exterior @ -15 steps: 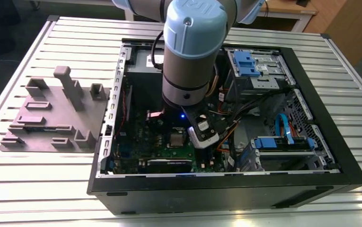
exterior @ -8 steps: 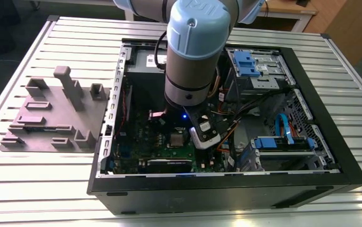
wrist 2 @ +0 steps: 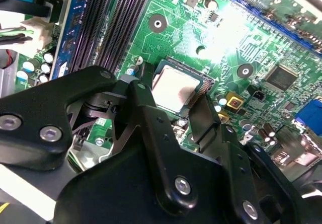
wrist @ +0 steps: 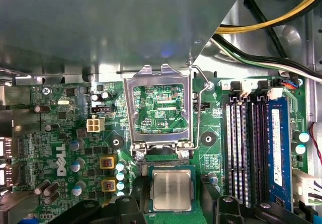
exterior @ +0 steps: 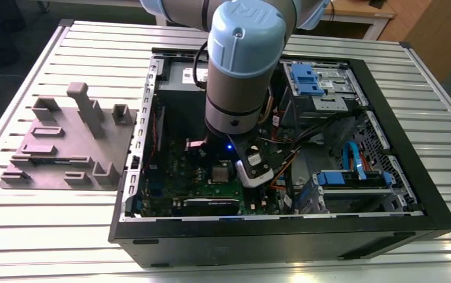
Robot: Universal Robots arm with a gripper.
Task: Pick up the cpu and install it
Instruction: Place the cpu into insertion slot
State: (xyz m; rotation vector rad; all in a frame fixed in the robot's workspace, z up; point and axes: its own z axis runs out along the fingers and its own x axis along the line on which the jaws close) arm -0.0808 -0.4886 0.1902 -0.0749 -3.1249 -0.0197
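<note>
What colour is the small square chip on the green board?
Silvery grey; the cpu shows best in the first wrist view.

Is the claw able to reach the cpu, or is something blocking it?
Probably yes. The claw hangs right over the cpu, and the metal frame is flipped up, so nothing seems to cover it.

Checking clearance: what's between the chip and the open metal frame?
Beside the chip, the frame's hinge and two screws, in the first wrist view.

pale blue and grey arm (exterior: 241, 59), black gripper (wrist 2: 171, 100) with silver screws
</note>
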